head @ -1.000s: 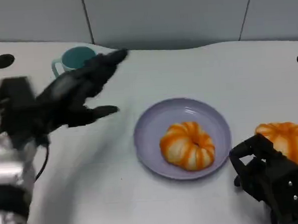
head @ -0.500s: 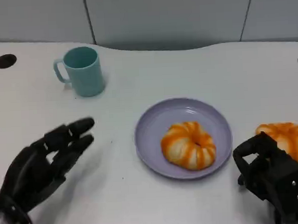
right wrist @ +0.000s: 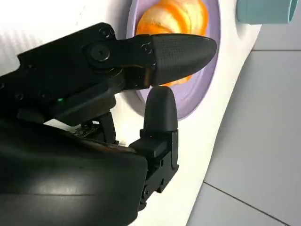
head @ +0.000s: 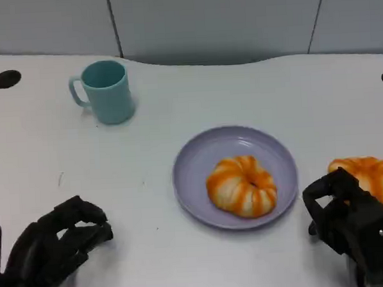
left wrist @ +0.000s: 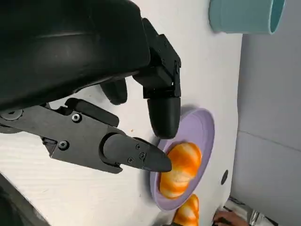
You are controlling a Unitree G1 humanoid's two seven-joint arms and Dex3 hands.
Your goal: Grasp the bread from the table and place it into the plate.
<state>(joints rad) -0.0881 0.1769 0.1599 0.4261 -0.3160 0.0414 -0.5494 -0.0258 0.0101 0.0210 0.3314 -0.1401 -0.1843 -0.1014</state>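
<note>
A white table (head: 195, 98) carried a lilac plate (head: 195, 157) near its middle, a teal mug (head: 105, 91) well apart toward the far left, its handle turned to the left, and an orange-striped bread roll (head: 368, 175) just beside the plate on the right. Two dark round holes (head: 6, 78) marked the tabletop at its far left and far right edges. A grey panelled wall (head: 211, 20) rose behind it.

Left hand (head: 52, 250) low at near-left, fingers curled, holding nothing; right hand (head: 353, 222) near-right, fingers curled, empty
</note>
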